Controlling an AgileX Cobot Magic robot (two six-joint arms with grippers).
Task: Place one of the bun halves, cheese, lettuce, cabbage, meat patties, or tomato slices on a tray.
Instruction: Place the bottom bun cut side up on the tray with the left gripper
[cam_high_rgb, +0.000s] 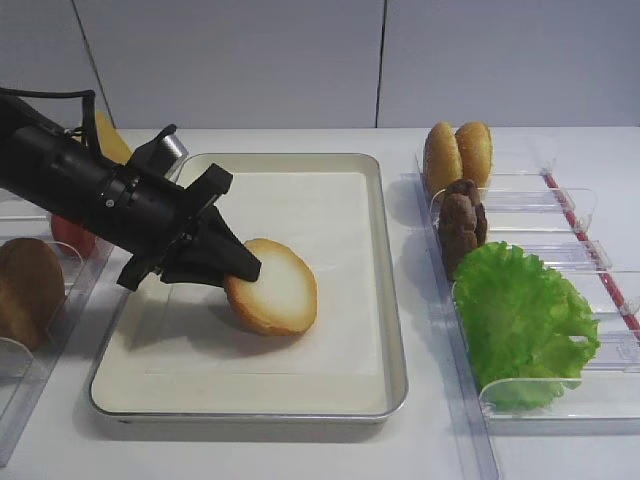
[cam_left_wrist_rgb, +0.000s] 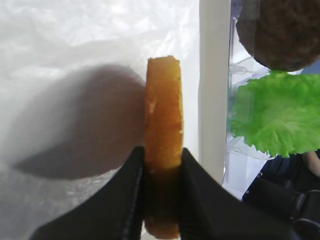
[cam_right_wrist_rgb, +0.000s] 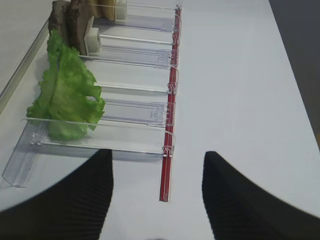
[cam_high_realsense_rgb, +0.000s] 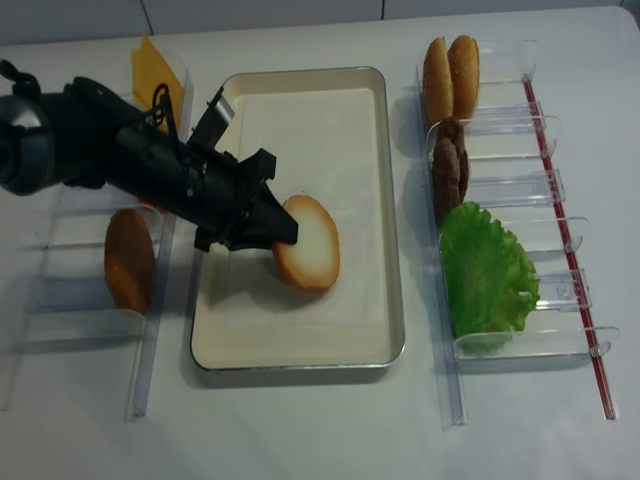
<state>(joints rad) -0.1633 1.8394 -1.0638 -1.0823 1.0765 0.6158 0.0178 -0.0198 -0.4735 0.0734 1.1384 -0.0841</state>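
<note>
Cream tray (cam_high_rgb: 385, 300): sits mid-table, lined with white paper (cam_high_rgb: 330, 230); metal rim all round.
Bun half (cam_high_rgb: 272, 286): pale cut face with a toasted golden edge, held tilted over the middle of the tray; its lower edge looks to be at the paper, though contact cannot be confirmed.
Left gripper (cam_high_rgb: 240, 268): black, reaching in from the left over the tray, its two fingers (cam_left_wrist_rgb: 132, 195) clamped on the bun half's flat faces near one edge; the left wrist view shows the bun edge-on between them.
Right gripper (cam_right_wrist_rgb: 156, 187): over bare table beside the right-hand holders, fingers spread apart, nothing between them.
Lettuce (cam_high_rgb: 522, 320): big frilly green leaf standing in the nearest clear holder (cam_high_rgb: 560, 395) on the right.
Meat patties (cam_high_rgb: 462, 222): dark brown discs on edge, in the slot just behind the lettuce.
Glossy buns (cam_high_rgb: 457, 155): two golden domed pieces upright in the farthest right slot.
Cheese (cam_high_realsense_rgb: 158, 72): yellow slice standing in the left rack, behind the arm.
Brown bun (cam_high_realsense_rgb: 128, 258): plain-crust piece on edge in the left rack, near the tray's left side.
Tomato (cam_high_rgb: 72, 236): red piece in the left rack, mostly hidden by the arm.
</note>
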